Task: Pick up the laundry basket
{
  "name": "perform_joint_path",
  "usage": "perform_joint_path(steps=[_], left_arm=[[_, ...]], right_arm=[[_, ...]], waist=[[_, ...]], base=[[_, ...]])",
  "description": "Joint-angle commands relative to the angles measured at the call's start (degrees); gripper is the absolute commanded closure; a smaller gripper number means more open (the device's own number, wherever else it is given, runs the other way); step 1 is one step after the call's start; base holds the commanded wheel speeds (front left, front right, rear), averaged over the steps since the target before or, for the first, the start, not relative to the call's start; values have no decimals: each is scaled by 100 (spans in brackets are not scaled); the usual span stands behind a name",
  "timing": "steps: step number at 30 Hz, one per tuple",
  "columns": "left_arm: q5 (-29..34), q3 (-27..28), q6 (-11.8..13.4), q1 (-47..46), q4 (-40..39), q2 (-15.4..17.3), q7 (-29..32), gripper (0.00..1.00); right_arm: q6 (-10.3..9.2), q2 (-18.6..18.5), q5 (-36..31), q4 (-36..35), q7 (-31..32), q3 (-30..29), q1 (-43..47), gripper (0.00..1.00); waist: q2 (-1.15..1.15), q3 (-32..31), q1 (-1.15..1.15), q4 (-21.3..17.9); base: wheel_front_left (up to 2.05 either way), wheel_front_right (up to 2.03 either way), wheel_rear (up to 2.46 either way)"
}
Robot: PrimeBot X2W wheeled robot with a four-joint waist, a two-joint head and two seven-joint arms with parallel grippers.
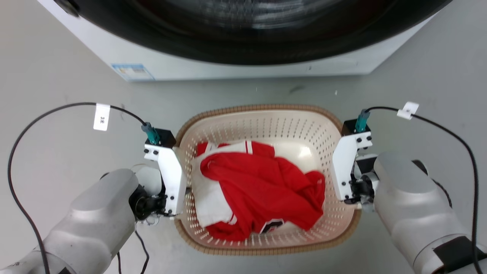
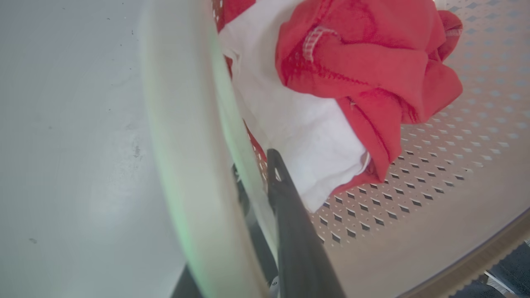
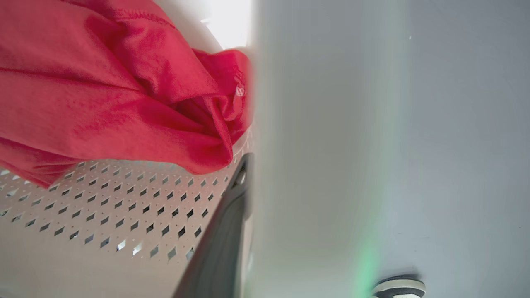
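**Position of the load.** The laundry basket [image 1: 266, 114] is being lifted off the floor [image 1: 57, 76] directly in front of the washing machine [image 1: 243, 64], centred between the two arms. It holds a red garment [image 1: 266, 190] lying over a white garment [image 1: 207, 201].

**Governing relation.** The basket's long axis appears to run left to right, from one tool to the other. The left tool [image 1: 182, 179] sits at the basket's left end and the right tool [image 1: 335, 175] at its right end, roughly level with each other. Neither arm is nearer, so the lift calls for both arms to rise together and keep the rim level.

**Tool state.**
- Left: one finger [image 2: 290, 231] lies inside the perforated wall and the other shows dark behind it, closed onto the wall.
- Right: one finger [image 3: 223, 236] lies against the inner wall. The outer finger is hidden by the blurred pale rim, but the tool is clamped on the wall.

**Caution.** An uneven lift would probably tip the basket and shift the garments.
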Motion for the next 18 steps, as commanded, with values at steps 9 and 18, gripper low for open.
perform_joint_path(steps=[9,18], left_arm=[[-368,-280,-24,292,-113,357,441,100],[-824,-424,-33,605,-472,603,868,100]], right_arm=[[3,-129,360,-196,637,418,383,100],[10,-124,787,-499,1156,889,774,100]], waist=[[0,-1286,0,-94],[0,-1993,0,-243]], base=[[0,0,0],[0,0,0]])
